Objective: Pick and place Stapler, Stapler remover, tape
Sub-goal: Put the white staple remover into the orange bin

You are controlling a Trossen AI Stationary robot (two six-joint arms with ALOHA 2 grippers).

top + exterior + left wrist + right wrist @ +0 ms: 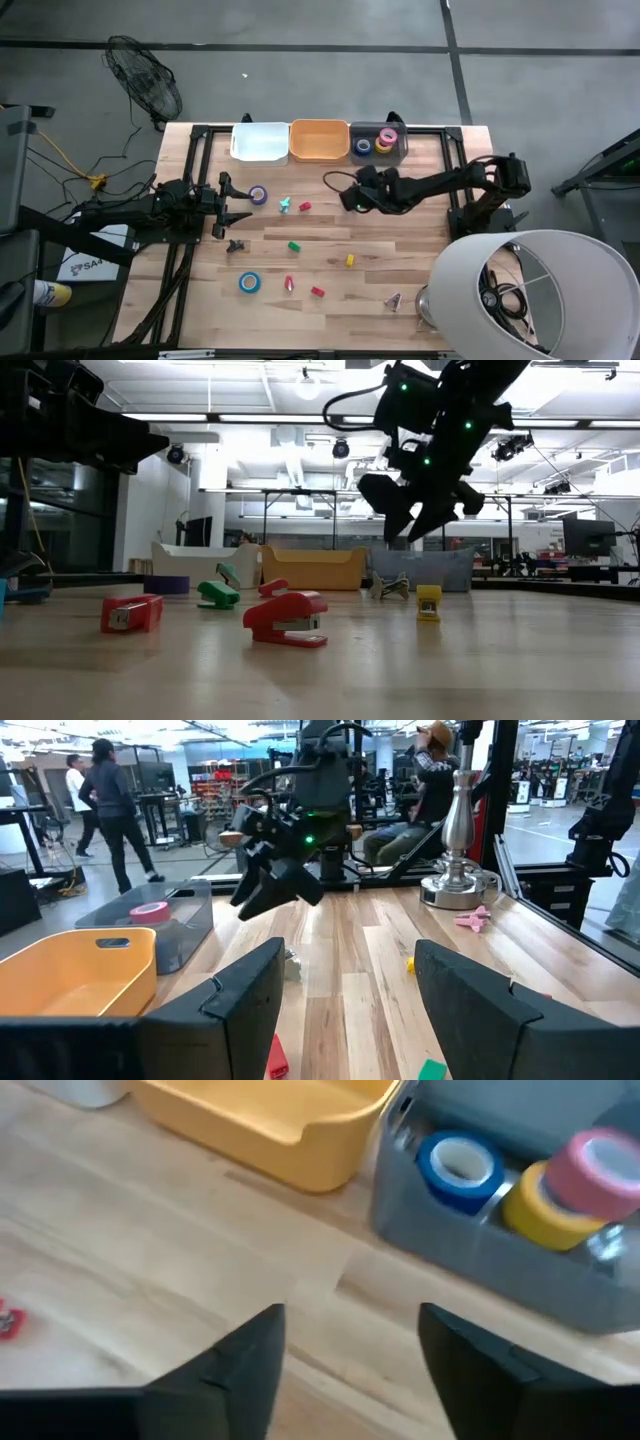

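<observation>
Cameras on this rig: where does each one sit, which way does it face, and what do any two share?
High view: overhead, straight down on the wooden table; both arms show.
Low view: at tabletop height, level across small red staplers; the right gripper hangs above.
Left wrist view: past the open left gripper, facing the right arm.
Right wrist view: past the open right gripper, down at the grey plastic bin.
Shared: the blue tape roll in that bin also shows in the high view.

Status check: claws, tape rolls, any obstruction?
Right claw open, empty, near grey plastic bin. Left claw open beside purple tape roll. Nothing in the way.
</observation>
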